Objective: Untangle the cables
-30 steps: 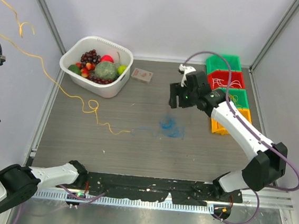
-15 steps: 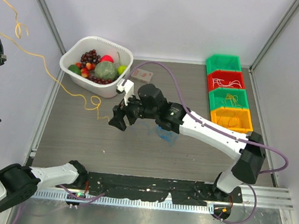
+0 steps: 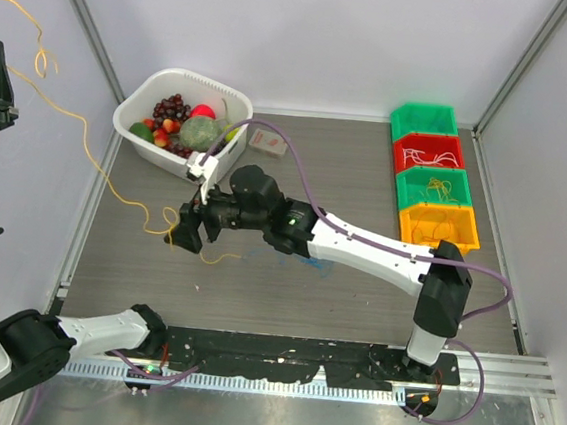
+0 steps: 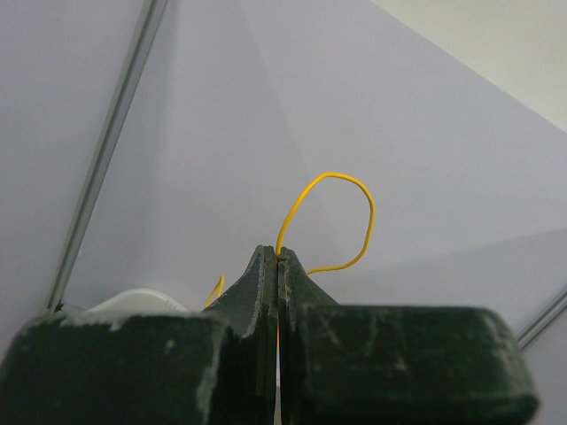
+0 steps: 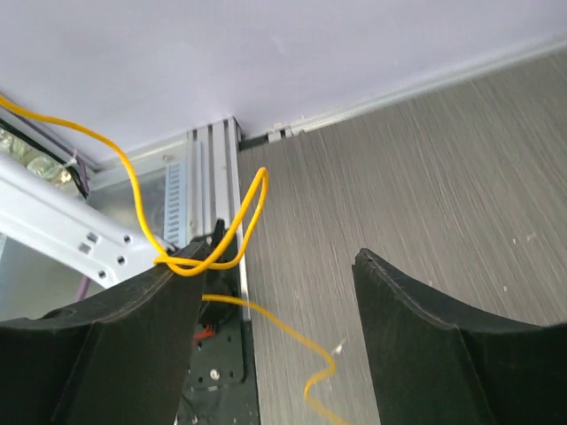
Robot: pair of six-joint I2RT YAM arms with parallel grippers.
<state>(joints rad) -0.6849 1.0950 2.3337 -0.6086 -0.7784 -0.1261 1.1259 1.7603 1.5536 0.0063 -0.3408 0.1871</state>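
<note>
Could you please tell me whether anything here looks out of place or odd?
Yes: the yellow cable hangs in mid-air off the table, pinched high by the shut left fingers, and its knotted loop seems caught on one of the open right fingers.

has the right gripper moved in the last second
Yes. The right gripper has swung left, away from the coloured bins on the right, and now sits at the yellow cable, in front of the white fruit basket.
</note>
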